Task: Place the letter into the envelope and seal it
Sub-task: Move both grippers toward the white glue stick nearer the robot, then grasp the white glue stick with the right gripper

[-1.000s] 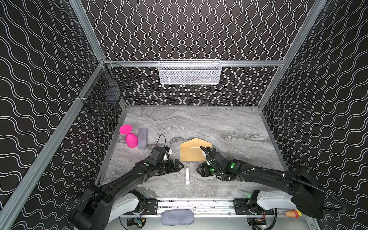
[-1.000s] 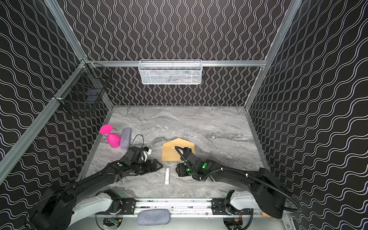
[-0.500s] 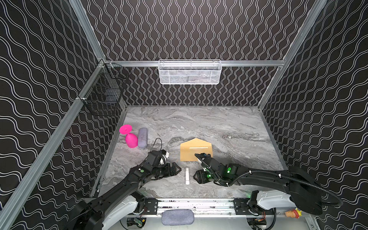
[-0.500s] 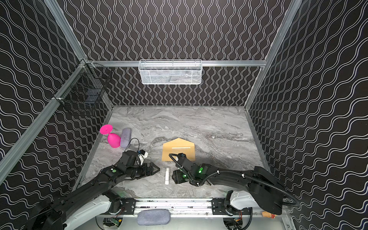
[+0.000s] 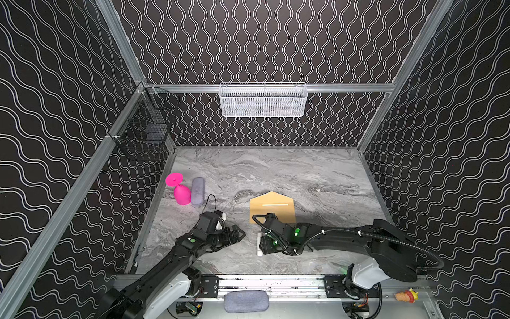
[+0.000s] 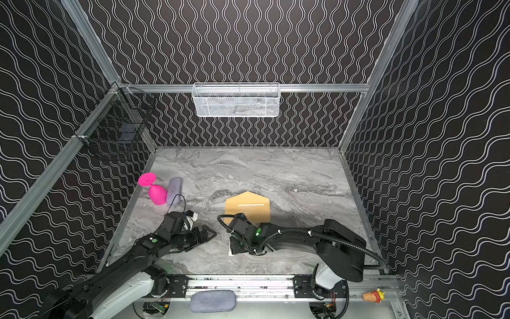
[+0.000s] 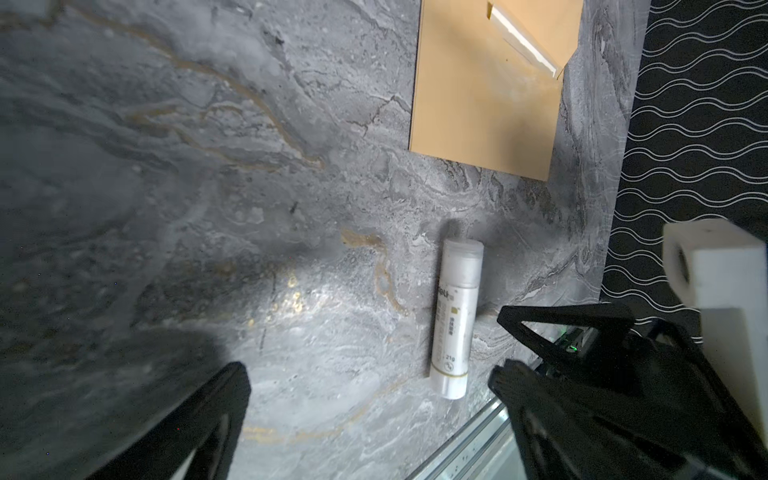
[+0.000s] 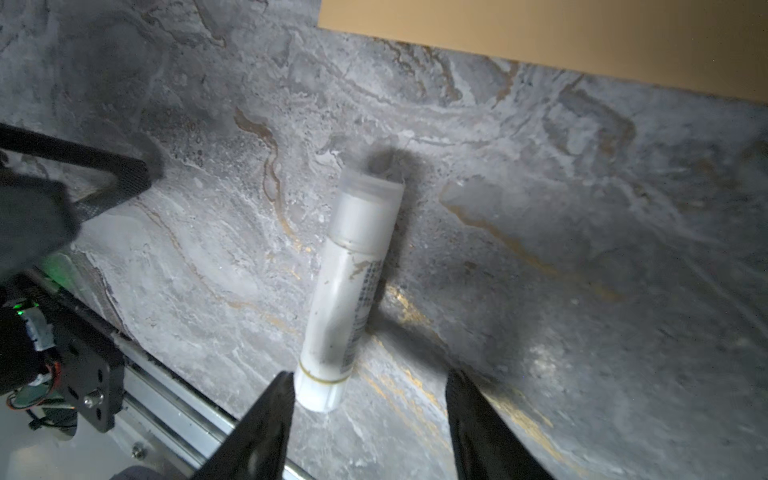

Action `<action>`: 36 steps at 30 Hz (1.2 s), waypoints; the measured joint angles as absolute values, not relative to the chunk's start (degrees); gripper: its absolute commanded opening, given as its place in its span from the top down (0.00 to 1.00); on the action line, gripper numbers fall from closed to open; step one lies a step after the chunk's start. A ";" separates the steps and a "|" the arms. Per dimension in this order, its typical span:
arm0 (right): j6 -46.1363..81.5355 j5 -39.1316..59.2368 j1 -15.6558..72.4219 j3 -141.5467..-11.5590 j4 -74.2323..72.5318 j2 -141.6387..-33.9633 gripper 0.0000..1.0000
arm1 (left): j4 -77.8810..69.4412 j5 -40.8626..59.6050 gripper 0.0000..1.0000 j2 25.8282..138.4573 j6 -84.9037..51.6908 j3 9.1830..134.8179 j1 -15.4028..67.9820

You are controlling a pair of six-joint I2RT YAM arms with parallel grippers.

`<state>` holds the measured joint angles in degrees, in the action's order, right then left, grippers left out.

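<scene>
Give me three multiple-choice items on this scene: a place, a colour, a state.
1. The glue stick lies: A) on the table, on the robot's side of the envelope; B) on the envelope; C) on a shelf.
2. The upside-down goblet is: A) green; B) pink; C) blue.
3. The left gripper is: A) shut on the glue stick; B) shut on the envelope; C) open, empty.
Answers: 1 A, marble shows around it; 2 B, plainly pink; 3 C, jaws apart, nothing between.
</scene>
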<state>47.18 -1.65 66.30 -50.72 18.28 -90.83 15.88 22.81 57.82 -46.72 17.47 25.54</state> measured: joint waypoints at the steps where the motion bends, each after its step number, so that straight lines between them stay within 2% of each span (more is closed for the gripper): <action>1: 47.46 -1.65 66.26 -51.90 19.14 -91.55 0.39 | 15.90 22.81 0.01 57.91 -46.70 17.43 25.45; 6: 49.34 -1.65 65.14 -59.68 26.15 -96.14 0.41 | 15.70 22.76 0.01 57.28 -46.70 17.02 25.28; 12: 50.54 -2.50 63.46 -69.67 35.18 -102.56 0.48 | 15.53 22.04 0.01 54.00 -47.00 15.00 25.12; 22: 50.39 -1.98 61.78 -79.33 42.48 -112.66 0.52 | 15.97 21.67 0.01 53.56 -46.98 14.98 25.04; 25: 50.28 -1.06 61.41 -79.75 43.86 -114.50 0.57 | 15.79 21.67 0.01 53.71 -46.98 14.92 25.02; 31: 49.84 0.10 60.64 -80.03 45.04 -115.52 0.73 | 15.09 21.67 0.01 54.46 -47.62 14.48 25.02; 36: 49.39 1.54 60.03 -78.22 43.38 -114.30 0.78 | 13.17 21.89 0.01 55.51 -47.62 14.17 24.97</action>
